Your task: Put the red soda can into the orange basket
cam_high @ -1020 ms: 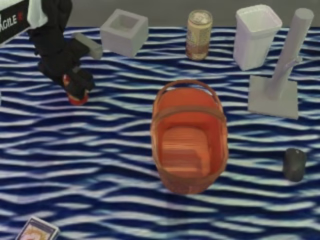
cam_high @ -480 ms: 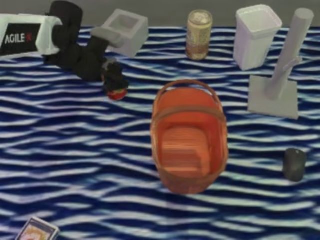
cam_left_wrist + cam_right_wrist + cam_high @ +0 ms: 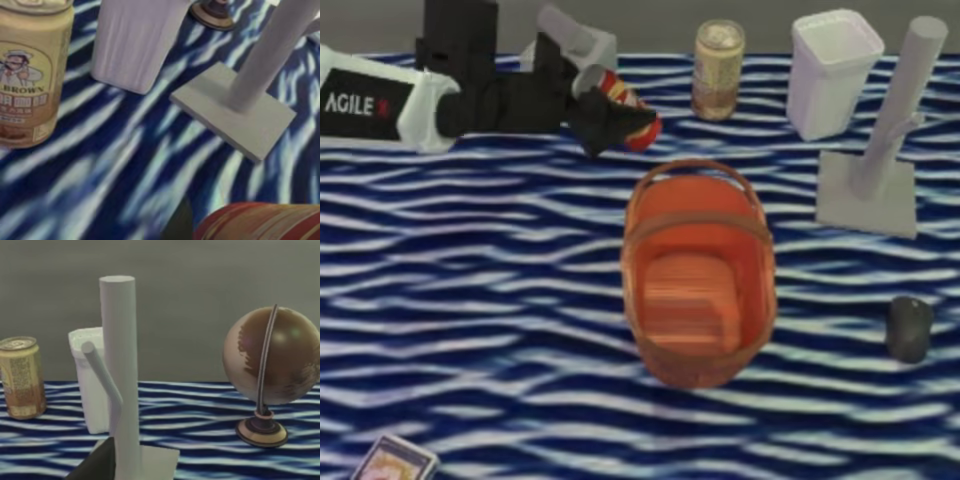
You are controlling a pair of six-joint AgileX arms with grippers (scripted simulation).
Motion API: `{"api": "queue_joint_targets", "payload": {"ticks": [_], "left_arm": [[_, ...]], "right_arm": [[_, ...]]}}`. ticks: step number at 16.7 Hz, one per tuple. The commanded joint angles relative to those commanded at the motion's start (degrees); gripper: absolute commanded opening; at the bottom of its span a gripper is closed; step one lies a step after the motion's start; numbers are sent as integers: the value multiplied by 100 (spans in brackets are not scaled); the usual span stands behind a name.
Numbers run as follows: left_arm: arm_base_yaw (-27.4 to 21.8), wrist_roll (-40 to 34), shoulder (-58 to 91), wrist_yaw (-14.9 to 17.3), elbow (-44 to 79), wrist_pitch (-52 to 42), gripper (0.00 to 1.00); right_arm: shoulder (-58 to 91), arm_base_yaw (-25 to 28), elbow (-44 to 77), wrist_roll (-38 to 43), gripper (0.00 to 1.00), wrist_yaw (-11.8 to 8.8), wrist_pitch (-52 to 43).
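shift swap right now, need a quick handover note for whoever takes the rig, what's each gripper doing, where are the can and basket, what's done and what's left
Left gripper: shut on the red can, held tilted above the table at the far side, just past the basket's far-left rim.
Right arm: not in the top view; its wrist camera looks at the white stand and the globe.
Basket: mid-table, upright, nothing in it.
Done: can grasped and lifted.
Left: carry the can over the basket opening, clear of the handle, lower it and open the jaws. The tan can stands close by at the far edge; probably best to steer clear of it.
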Motion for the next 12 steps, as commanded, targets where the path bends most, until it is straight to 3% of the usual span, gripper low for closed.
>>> {"api": "queue_joint_targets", "payload": {"ticks": [6,9,12], "left_arm": [[-285,-539,-791,1296,-980,2404,0],[-377,-671,-1042,1670,-1258,3144,0],[-407,-709,-1126,1788,-1345,3385,0]], "right_arm": [[0,0,0,0,100,0,0],[0,0,0,0,100,0,0],[0,0,0,0,100,0,0]]}}
